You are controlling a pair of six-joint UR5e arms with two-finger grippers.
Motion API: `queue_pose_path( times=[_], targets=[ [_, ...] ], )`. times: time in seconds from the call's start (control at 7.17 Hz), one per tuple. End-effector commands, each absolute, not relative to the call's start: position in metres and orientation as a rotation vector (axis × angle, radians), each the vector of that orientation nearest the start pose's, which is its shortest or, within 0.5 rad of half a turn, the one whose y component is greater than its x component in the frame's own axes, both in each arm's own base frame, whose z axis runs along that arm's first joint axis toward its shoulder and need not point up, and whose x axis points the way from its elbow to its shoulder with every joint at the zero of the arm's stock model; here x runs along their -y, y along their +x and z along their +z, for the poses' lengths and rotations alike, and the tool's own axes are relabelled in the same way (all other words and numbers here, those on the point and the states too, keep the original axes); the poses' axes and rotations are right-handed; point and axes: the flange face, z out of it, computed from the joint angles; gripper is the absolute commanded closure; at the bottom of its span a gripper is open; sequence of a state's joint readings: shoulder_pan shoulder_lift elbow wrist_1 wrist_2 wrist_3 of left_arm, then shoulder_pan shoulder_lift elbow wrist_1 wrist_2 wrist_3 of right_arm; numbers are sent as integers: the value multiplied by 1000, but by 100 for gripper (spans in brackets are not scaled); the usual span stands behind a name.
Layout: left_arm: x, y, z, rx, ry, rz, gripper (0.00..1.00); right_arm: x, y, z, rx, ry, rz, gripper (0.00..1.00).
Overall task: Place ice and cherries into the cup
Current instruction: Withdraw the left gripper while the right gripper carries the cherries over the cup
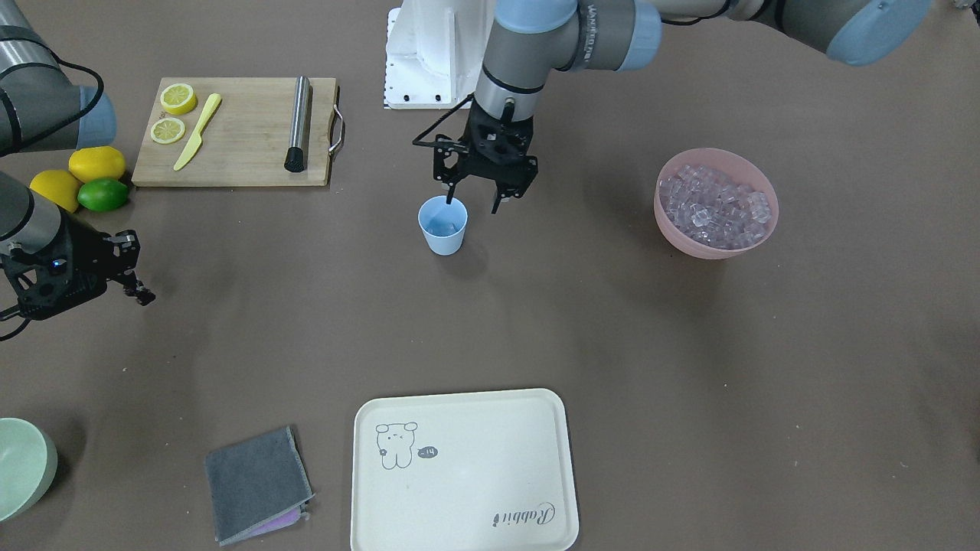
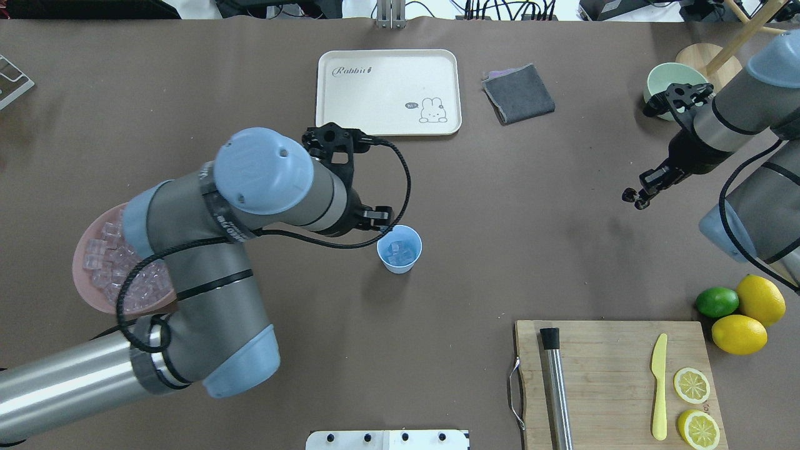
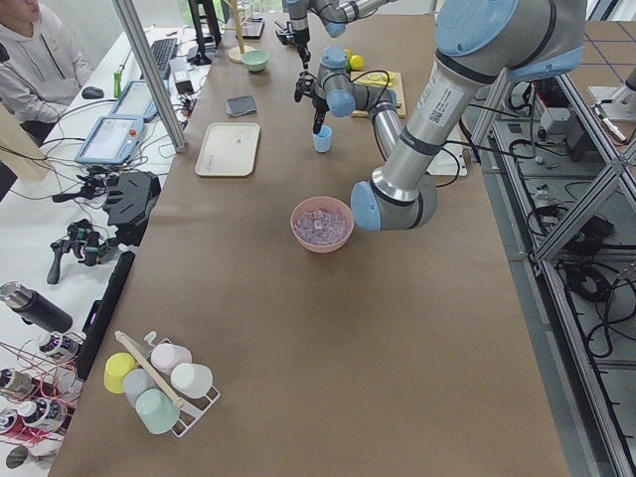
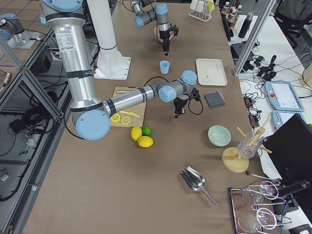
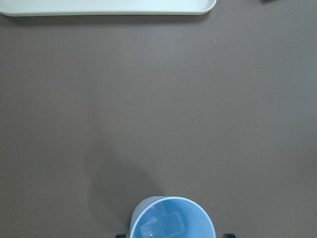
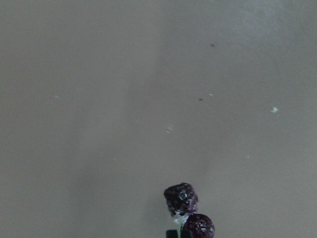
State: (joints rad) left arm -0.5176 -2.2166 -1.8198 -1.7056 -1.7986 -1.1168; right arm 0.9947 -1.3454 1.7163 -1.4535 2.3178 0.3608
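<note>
Cream rectangular plastic tray (image 1: pixel 467 490) with a rabbit print lies at the near edge of the front view. Folded grey cloth (image 1: pixel 256 482) is just left of it, and a pale green bowl (image 1: pixel 27 459) sits at the near-left corner.

Light blue plastic cup (image 1: pixel 442 229) stands upright mid-table (image 1: pixel 689 383), well apart from the tray. Clear glassy ice cubes (image 5: pixel 163 225) lie in its bottom.

Left end effector (image 1: pixel 473 203) hangs over the cup's far rim with its fingers spread wide. One fingertip is over the cup mouth, the other outside it on that view's right.

Pink plastic bowl (image 1: pixel 689 241) sits well right of the cup in the front view and holds a heap of ice cubes (image 1: pixel 716 207).

Right end effector (image 2: pixel 635 195) hovers above bare table, well apart from the cup, clamped on the dark purple-black cherries (image 6: pixel 188 210). Its wrist view shows two berries hanging at the tips.

Far left in the front view is a wooden cutting board (image 1: pixel 245 153) carrying two lemon halves (image 1: pixel 178 98), a yellow plastic knife (image 1: pixel 197 132) and a steel cylinder (image 1: pixel 298 122) with a black end. Two whole lemons (image 1: pixel 96 163) and a green lime (image 1: pixel 102 194) are bunched together just left of the board.
</note>
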Motion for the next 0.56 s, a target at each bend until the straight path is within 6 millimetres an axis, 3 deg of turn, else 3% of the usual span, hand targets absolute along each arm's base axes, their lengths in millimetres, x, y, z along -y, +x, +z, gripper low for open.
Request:
queue_pose_path(
  times=[0.0,0.28,0.42],
  targets=[
    [409,429,226,-933,343,144,29,502,-310,338,996,43,-239,100],
    [419,369,281,-867,347,200,28,469,-388,242,1053,11,-133,100],
    [418,351,299,-838,354,222,28,450,-421,215,1058,16,-105,100]
  ],
)
